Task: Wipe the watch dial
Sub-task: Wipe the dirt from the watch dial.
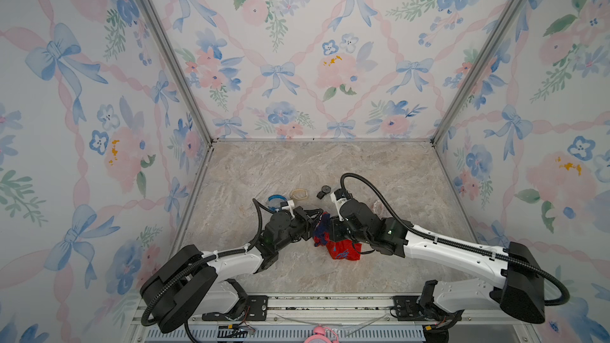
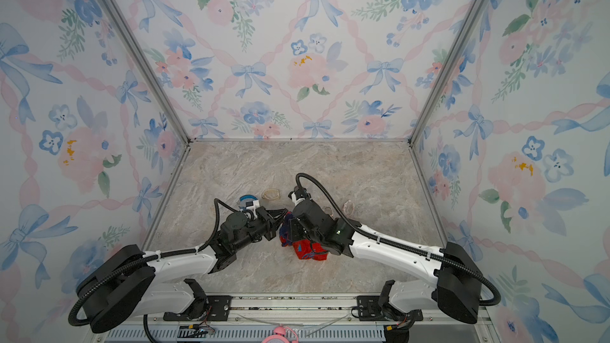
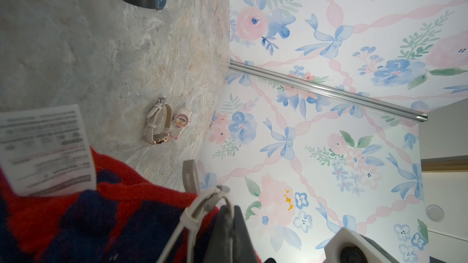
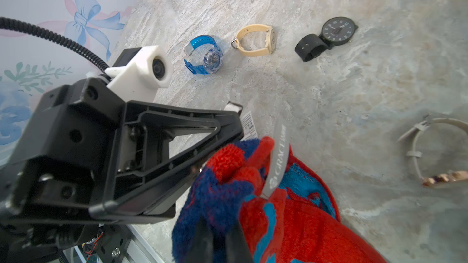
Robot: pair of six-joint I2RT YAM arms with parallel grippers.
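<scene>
The watch (image 3: 200, 208) was at the meeting point of the two grippers, over the middle of the marble-patterned table (image 1: 297, 166) and a little toward its front edge. Only its pale strap with keeper and buckle showed, in the left wrist view; the dial was hidden against the cloth (image 4: 304, 223), so whether they touched could not be told. The left gripper (image 1: 316, 216) was closed tight on the watch, the strap coming out beside its dark fingertips, and its tips were pushed into the fluffy red and dark blue cloth. The right gripper (image 4: 219, 228) was clamped fully down on a bunched fold of that cloth, facing the left one. A grey loop (image 4: 278, 160) printed with lettering and a white care tag (image 3: 45, 148) stuck out of the bunch, and the cloth's red end with blue pattern hung down to the table beneath the right arm in both top views. Farther back on the table stood a row of three other watches, apart from each other: a clear blue watch (image 4: 210, 56), a tan watch (image 4: 255, 40) and a black watch (image 4: 329, 35) lying dial up. Off to the robot's right lay a cream-strapped watch with a rose-gold case (image 3: 159, 122), just beside a small pink digital watch (image 3: 181, 121).
</scene>
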